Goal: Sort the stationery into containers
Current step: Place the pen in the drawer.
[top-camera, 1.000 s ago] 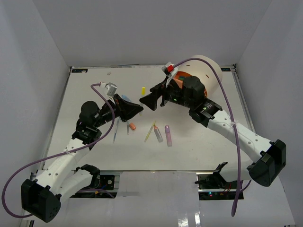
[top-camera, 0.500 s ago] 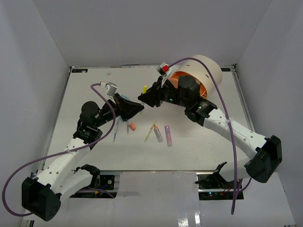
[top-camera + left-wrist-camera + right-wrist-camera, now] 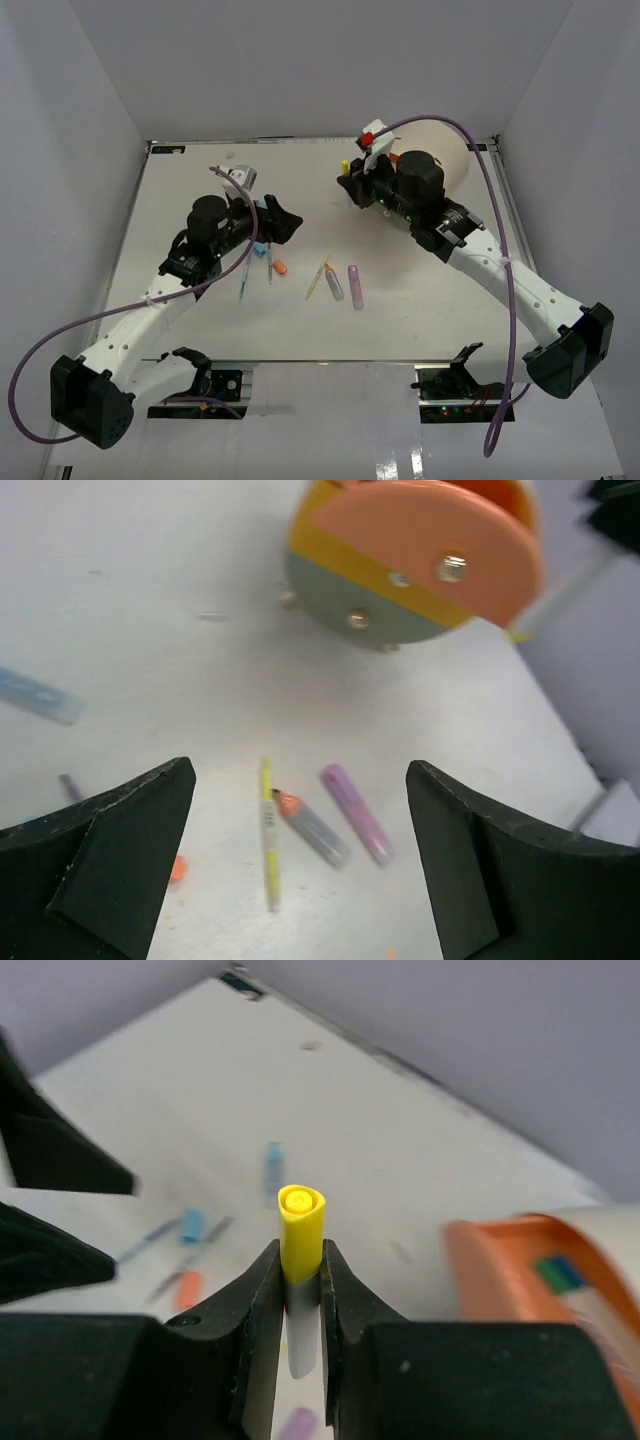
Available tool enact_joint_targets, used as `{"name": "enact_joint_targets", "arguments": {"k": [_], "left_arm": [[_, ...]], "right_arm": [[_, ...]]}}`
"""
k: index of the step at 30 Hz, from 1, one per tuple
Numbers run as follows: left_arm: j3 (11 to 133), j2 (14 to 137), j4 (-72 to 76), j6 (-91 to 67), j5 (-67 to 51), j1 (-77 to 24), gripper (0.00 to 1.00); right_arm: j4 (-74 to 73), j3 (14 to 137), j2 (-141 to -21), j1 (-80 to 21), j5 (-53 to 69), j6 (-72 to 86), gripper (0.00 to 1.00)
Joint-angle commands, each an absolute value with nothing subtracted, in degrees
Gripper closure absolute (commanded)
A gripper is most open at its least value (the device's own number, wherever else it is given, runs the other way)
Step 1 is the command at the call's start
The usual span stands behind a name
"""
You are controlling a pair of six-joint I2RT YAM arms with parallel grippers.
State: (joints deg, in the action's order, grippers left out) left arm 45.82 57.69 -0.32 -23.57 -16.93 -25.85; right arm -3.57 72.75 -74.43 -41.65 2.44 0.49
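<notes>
Now the right gripper pinches the yellow marker standing on end between its jaws, the open orange drawer close on its right; the left gripper gapes empty.

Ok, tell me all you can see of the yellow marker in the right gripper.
The yellow marker has a bright yellow cap, plastic by the look, with a round end face, on a pale whitish barrel. The right gripper is shut on it: its black fingers press both sides just below the cap, which sticks out past the fingertips, and the barrel runs back between them. It seems held clear of the table, near the orange drawer. Nothing else touches it. Its other end is hidden.
</notes>
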Motion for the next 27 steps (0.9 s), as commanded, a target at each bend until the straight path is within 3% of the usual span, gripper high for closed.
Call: {"name": "enact_joint_targets", "arguments": {"k": [1, 7, 22, 25, 27], "left_arm": [[52.9, 63.4, -16.3, -17.5, 3.7, -25.8, 0.02], [53.4, 67.3, -19.8, -16.2, 11.8, -25.0, 0.02], [48.0, 62.2, -17.1, -14.4, 20.9, -25.0, 0.02], [48.1, 62.6, -17.1, -14.3, 20.2, -25.0, 0.02], [48.1, 62.8, -17.3, -14.3, 19.9, -25.0, 0.02]], "right_arm": [[-8.5, 77.9, -71.6, -39.0, -15.0, -15.9, 0.88], [-9.3, 79.0, -72.4, -34.7, -25.4, -30.0, 0.87], [-12.7, 82.0, -82.0, -30.6, -18.2, -32.0, 0.81], [-13.6, 83.1, -83.5, -30.6, -17.8, -31.6, 0.75], [-13.8, 83.5, -84.5, -30.6, -17.8, -31.5, 0.65]]}}
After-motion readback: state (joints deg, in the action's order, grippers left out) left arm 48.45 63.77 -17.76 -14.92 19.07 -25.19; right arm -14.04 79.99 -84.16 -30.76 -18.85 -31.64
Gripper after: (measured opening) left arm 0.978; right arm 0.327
